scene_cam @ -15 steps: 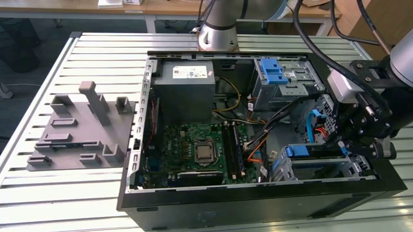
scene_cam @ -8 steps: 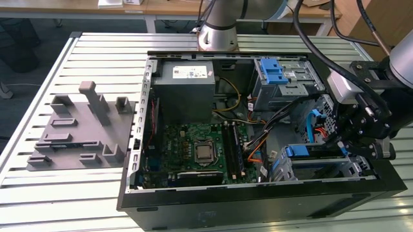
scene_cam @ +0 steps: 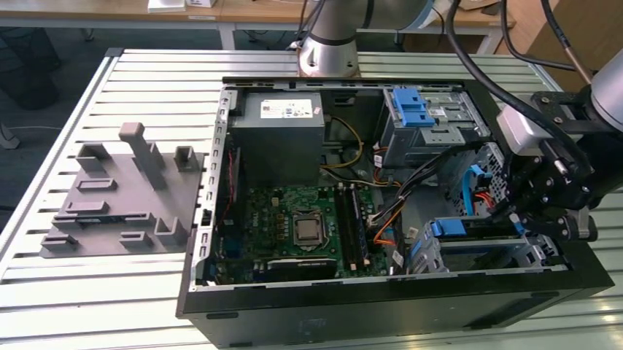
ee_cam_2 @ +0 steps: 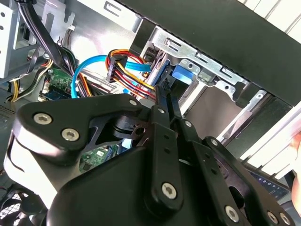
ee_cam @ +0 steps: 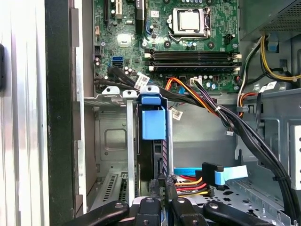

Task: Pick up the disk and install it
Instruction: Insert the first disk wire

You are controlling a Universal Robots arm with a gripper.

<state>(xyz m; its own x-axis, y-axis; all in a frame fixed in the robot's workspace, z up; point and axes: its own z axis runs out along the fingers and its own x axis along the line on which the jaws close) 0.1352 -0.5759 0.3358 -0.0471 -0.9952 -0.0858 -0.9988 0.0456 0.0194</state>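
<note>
- Disk (ee_cam: pixel 153 141) stands on edge inside the drive cage (ee_cam: pixel 115 136), beside the motherboard (ee_cam: pixel 164 33).
- Claw (ee_cam: pixel 162 181) is clenched at the disk's rear edge, next to the cables (ee_cam: pixel 190 183).

Black screw-studded gripper (ee_cam_2: pixel 165 101), silver arm (scene_cam: pixel 336 36)

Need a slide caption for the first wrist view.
Gripper at the blue-railed disk standing in the drive bay, motherboard beyond.

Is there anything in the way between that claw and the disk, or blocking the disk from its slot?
Nothing visible. In the first wrist view the gripper is right at the disk, which stands on edge in the metal drive cage. The coloured power wires and blue data cable lie beside the gripper, not between.
</note>
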